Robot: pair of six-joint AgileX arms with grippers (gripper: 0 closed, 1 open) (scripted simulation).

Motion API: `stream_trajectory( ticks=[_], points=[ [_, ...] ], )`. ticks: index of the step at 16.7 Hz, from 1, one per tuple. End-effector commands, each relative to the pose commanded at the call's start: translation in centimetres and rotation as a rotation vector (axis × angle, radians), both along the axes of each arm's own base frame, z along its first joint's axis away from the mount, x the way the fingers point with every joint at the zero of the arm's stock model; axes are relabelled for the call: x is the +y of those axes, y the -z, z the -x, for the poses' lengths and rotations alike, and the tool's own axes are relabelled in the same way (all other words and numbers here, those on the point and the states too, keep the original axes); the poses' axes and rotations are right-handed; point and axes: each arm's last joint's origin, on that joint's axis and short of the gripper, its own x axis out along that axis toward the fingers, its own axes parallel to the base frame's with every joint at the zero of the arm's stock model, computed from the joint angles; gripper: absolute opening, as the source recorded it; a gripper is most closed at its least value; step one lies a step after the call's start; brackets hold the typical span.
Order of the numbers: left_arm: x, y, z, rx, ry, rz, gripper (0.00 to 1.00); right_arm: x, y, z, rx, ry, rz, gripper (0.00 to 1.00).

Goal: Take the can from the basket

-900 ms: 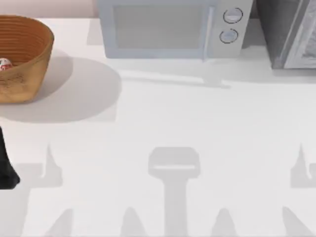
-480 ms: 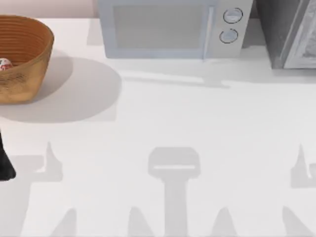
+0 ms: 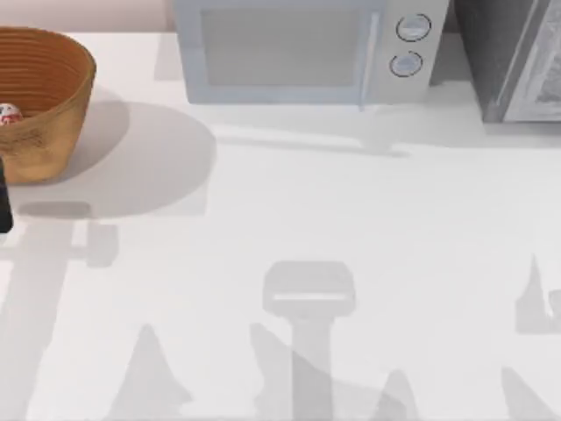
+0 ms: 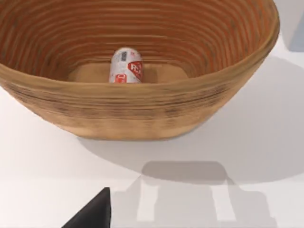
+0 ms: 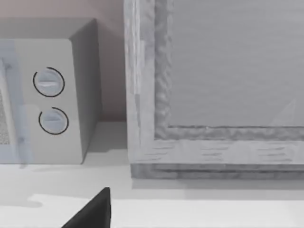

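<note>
The can (image 4: 127, 66) lies on its side on the floor of the basket (image 4: 142, 107), which stands at the far left of the worktop (image 3: 289, 219) as the top view shows it. The can is small, white with a red label, rounded at the far end. I judge it light and stiff, with a smooth skin that may slip, and likely to roll on the curved floor. The surest hold would be across its round body, fingers on either flank, coming down from above, since the basket's tall wall bars any sideways reach.

The basket is coiled wicker, orange-brown, ribbed ring upon ring, bowl-shaped and far wider than the can.

The left hand (image 3: 3, 202) is at the top view's left edge, just in front of the basket; how wide it stands I cannot tell (too little of it shows). The right arm seems parked, facing a grey microwave (image 3: 302, 53) and cabinet (image 5: 213, 90).
</note>
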Motion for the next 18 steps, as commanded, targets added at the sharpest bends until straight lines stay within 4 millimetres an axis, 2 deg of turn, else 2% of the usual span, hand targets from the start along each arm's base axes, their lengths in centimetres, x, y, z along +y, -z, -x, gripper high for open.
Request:
stream_trajectory(
  ticks=[4,7,10,13,15,18],
  points=[
    [0.8,-2.4,-7.3,0.286,0.005,0.009,1.00,0.0,0.0,0.0,0.000,0.000,0.000,1.00],
    [1.7,-2.3,-13.6,0.491,0.010,0.020,1.00,0.0,0.0,0.0,0.000,0.000,0.000,1.00],
    [2.9,-0.7,-19.6,0.668,0.016,0.031,1.00,0.0,0.0,0.0,0.000,0.000,0.000,1.00],
    [4.1,1.7,-24.6,0.797,0.024,0.039,1.00,0.0,0.0,0.0,0.000,0.000,0.000,1.00],
    [4.9,3.4,-27.2,0.855,0.030,0.041,1.00,0.0,0.0,0.0,0.000,0.000,0.000,1.00],
    [5.9,5.5,-29.9,0.902,0.037,0.039,1.00,0.0,0.0,0.0,0.000,0.000,0.000,1.00]
  ],
)
